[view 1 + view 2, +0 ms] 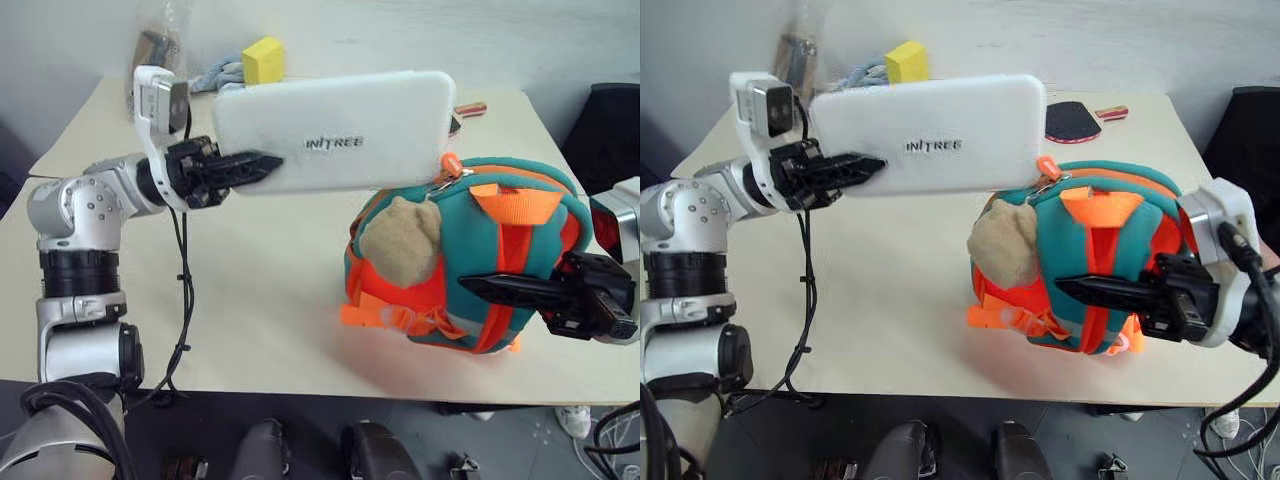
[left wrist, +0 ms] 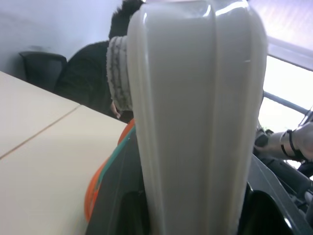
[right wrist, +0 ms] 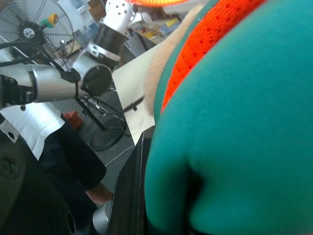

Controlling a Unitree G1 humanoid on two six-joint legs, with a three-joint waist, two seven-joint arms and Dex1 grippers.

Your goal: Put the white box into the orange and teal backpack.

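White box: flat white plastic rectangular case (image 1: pixel 335 130) with rounded corners, smooth matte faces, small dark lettering on the broad side; held clear of the table in the upper middle of the head views.
Box axis: long axis runs across the frame, roughly level; broad lettered face turned toward the camera; its right end reaches just above the backpack's top.
Box edge: in the left wrist view the narrow edge (image 2: pixel 195 122) shows as a glossy moulded strip with shallow lengthwise grooves.
Backpack: small orange and teal fabric backpack (image 1: pixel 470 255), rounded and soft, teal panels, orange webbing straps and top handle, orange mesh patch; stands on the table at right of centre.
Plush: tan fuzzy toy (image 1: pixel 400 240) on the backpack's left flank.
Left gripper: black two-finger left gripper (image 1: pixel 240 165) clamped on the box's left end.
Right gripper: black two-finger right gripper (image 1: pixel 500 288) clenched, fingers lying across the backpack's teal fabric; whether fabric is pinched, cannot tell.
Table: pale beige tabletop (image 1: pixel 250 300).
Background: yellow block (image 1: pixel 263 60) at the table's far edge.
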